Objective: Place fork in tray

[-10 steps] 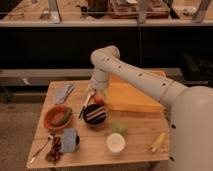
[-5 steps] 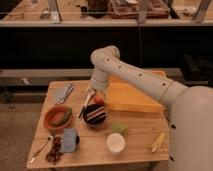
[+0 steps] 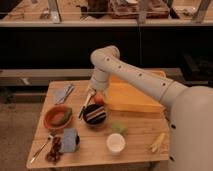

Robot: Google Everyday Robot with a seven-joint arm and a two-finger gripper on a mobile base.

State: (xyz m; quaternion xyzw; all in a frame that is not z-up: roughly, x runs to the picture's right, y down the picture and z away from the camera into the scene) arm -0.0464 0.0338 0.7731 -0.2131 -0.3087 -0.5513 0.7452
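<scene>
The gripper [image 3: 93,96], fingers spread, is positioned beside the tray [image 3: 134,98], while the fork [image 3: 40,150] is seen well apart at seven o'clock, angled one-to-seven.

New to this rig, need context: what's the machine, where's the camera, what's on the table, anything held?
There is one camera, looking down at a wooden table; where it is mounted is unknown. The white arm belongs to a mobile robot and ends in a two-finger hand, which is open and close by the yellow tray and a dark striped bowl. It seems to hold nothing. The fork lies at a front corner of the table, away from the hand. Also there are an orange bowl, a white cup and yellow sticks.
</scene>
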